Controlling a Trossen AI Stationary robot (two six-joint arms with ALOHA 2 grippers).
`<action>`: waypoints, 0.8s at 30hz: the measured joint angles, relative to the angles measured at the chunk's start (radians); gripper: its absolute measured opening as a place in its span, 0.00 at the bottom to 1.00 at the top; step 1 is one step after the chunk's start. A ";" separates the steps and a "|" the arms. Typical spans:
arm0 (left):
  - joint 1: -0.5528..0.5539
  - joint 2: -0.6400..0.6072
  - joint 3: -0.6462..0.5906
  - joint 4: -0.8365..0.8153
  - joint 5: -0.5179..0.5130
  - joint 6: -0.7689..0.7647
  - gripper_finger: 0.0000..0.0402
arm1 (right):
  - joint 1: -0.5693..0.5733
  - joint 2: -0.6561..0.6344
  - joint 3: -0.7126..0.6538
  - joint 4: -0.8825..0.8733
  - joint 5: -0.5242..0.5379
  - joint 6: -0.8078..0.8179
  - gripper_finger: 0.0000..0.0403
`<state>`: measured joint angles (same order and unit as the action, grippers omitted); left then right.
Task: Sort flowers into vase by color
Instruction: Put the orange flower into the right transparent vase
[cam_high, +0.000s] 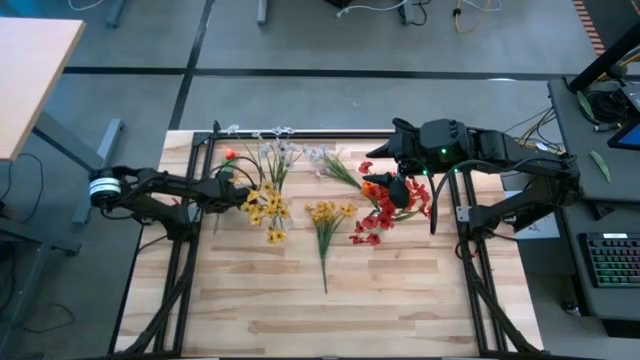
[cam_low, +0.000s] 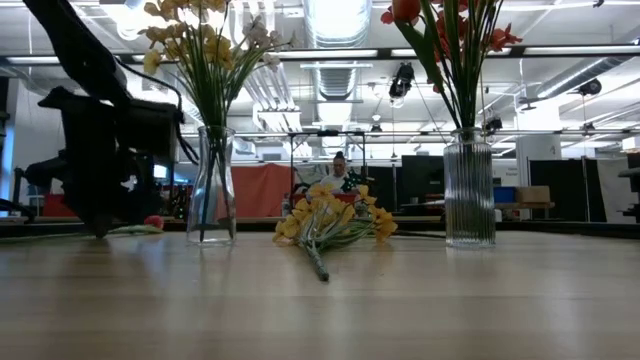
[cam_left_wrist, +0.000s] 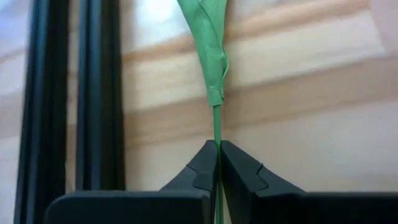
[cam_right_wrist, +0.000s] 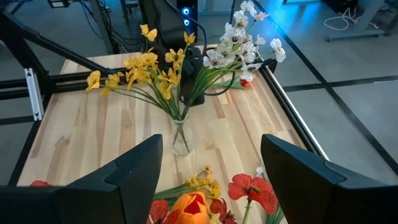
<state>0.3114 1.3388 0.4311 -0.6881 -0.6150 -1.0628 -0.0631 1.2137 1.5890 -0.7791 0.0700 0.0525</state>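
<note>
Two vases stand on the wooden desk (cam_high: 400, 300), and the sorting is well under way. Left tool (cam_left_wrist: 217, 163) is clenched on a thin green stalk (cam_left_wrist: 217, 127), fingers pinched tight with the stem running straight up between them and a green leaf (cam_left_wrist: 210, 37) just beyond. From above, that tool (cam_high: 228, 190) sits at the desk's nine o'clock side, low by the surface, with a red blossom (cam_high: 229, 154) lying just toward twelve o'clock of it. Whether that blossom belongs to the pinched stalk, I cannot tell.

Clear vase (cam_low: 214, 185) next to it carries the yellow flowers (cam_high: 266, 207) and a spray of white flowers (cam_right_wrist: 241, 38). Over at three o'clock, the ribbed vase (cam_low: 469, 188) holds the red flowers (cam_high: 385, 215), with an orange blossom (cam_right_wrist: 189, 208) among them.

Between the two vases, a yellow spray (cam_high: 327, 214) lies flat on the desk, stalks pointing toward six o'clock. Near twelve o'clock another pale spray (cam_high: 330, 162) lies on the wood.

Right tool (cam_high: 385, 152) hangs above the ribbed vase, fingers spread wide and released, gripping nothing.
</note>
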 joint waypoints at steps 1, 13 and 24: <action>-0.001 -0.024 0.006 -0.026 0.008 0.001 0.00 | 0.000 0.000 0.000 0.000 0.000 0.000 0.66; 0.000 -0.394 0.163 -0.315 -0.193 0.089 0.00 | 0.000 0.000 0.000 0.000 -0.003 0.000 0.66; -0.014 -0.604 0.454 -0.377 -0.368 0.368 0.00 | 0.000 0.000 0.000 0.000 -0.003 0.000 0.66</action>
<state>0.2973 0.7349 0.8849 -1.0649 -0.9829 -0.6943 -0.0631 1.2137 1.5890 -0.7792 0.0673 0.0525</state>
